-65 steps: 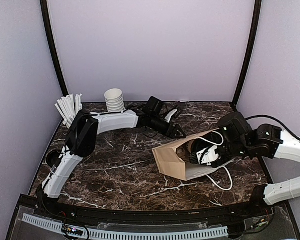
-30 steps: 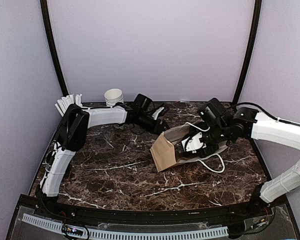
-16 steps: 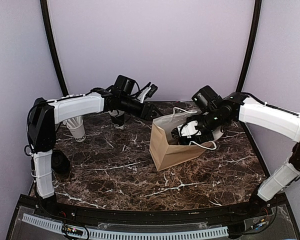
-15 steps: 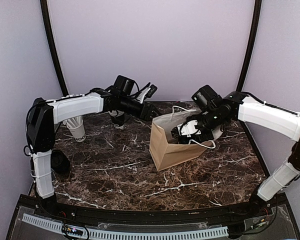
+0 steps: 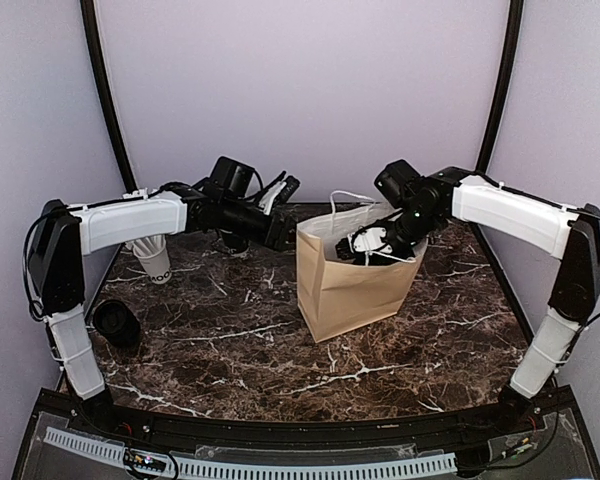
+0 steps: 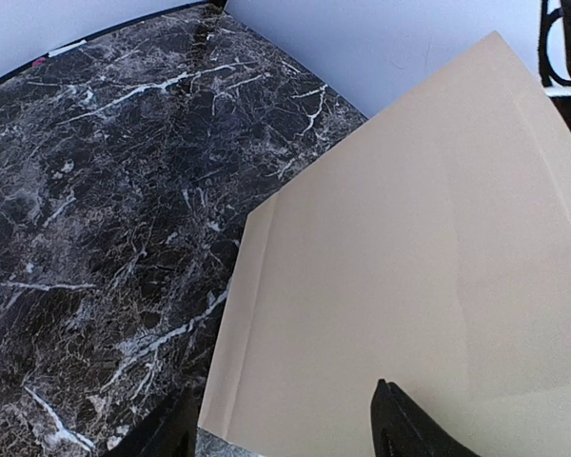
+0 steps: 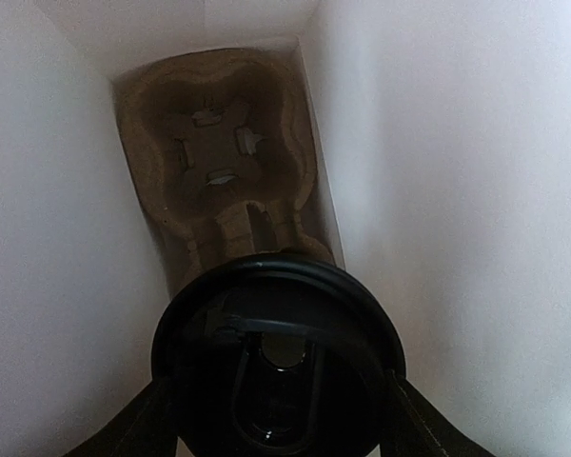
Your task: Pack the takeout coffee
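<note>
Takeout coffee (image 7: 278,367): 1 black-lidded cup inside the brown bag (image 5: 355,290), hanging over the near end of the carrier (image 7: 219,143).
Right gripper (image 7: 278,424): 1, pinching the cup by its sides just under the lid.
Step in hand, as I judge it: seating the cup in the carrier. Keep it level and go straight down. Centre it on the near socket and free it only once it sits. Then lift out without brushing the bag's walls.
Tabletop (image 5: 230,350): 1, dark marble.
Brown bag: 1, upright with its mouth open, right of centre toward the far edge. It looks light enough to tip if nudged.
Left gripper (image 6: 285,430): 1, fingers spread with nothing between them, just beside the bag's left face. Contact cannot be told. It is well placed to steady the bag.
Carrier: 1, flat on the bag's floor. 1 empty socket shows.
White cup (image 5: 156,264): 1, near the far-left corner, partly under the left arm. Whether it has a lid cannot be told.
Black round thing (image 5: 115,322): 1, by the left edge, kind unclear.
</note>
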Action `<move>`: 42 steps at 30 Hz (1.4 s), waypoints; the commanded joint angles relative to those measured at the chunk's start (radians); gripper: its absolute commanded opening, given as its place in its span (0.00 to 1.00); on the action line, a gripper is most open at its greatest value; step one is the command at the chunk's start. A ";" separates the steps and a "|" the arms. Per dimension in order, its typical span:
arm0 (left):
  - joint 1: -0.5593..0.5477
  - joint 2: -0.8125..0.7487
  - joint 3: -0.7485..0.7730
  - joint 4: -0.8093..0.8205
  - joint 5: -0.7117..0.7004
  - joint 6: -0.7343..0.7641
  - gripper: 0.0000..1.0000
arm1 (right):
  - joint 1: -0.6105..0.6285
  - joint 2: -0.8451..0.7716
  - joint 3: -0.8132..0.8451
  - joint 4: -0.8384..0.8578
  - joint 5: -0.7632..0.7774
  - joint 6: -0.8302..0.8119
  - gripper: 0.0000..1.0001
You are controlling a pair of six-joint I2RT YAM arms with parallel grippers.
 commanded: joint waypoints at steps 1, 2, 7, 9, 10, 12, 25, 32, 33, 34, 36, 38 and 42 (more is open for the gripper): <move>-0.001 -0.077 -0.038 0.037 -0.007 -0.013 0.66 | -0.032 0.113 0.056 -0.149 -0.071 0.039 0.69; -0.001 -0.082 -0.043 0.036 -0.008 -0.014 0.66 | -0.037 0.126 0.065 -0.161 -0.075 0.042 0.69; -0.001 -0.101 -0.061 0.041 -0.013 -0.017 0.66 | -0.045 0.151 0.061 -0.168 -0.075 0.048 0.69; 0.000 -0.108 -0.072 0.045 -0.014 -0.019 0.66 | -0.045 0.156 0.055 -0.163 -0.074 0.056 0.69; 0.000 -0.114 -0.078 0.047 -0.015 -0.022 0.66 | -0.045 0.160 0.054 -0.161 -0.075 0.063 0.69; -0.001 -0.122 -0.088 0.049 -0.016 -0.024 0.66 | -0.045 0.165 0.057 -0.160 -0.078 0.075 0.69; 0.000 -0.173 -0.111 0.065 -0.035 -0.030 0.66 | -0.045 0.163 0.101 -0.142 -0.037 0.156 0.74; -0.001 -0.199 -0.079 0.041 -0.050 -0.012 0.67 | -0.041 0.128 0.122 -0.149 -0.051 0.166 0.79; -0.001 -0.202 -0.077 0.039 -0.050 -0.009 0.67 | -0.039 0.127 0.124 -0.151 -0.050 0.169 0.80; -0.001 -0.200 -0.074 0.037 -0.050 -0.007 0.67 | -0.037 0.126 0.125 -0.154 -0.049 0.171 0.81; -0.001 -0.198 -0.068 0.032 -0.044 -0.006 0.67 | -0.034 0.122 0.131 -0.159 -0.050 0.180 0.83; -0.001 -0.197 -0.063 0.028 -0.034 -0.009 0.67 | -0.031 0.118 0.144 -0.167 -0.050 0.189 0.84; 0.000 -0.204 -0.054 0.033 -0.022 -0.018 0.67 | -0.024 0.110 0.185 -0.187 -0.035 0.212 0.88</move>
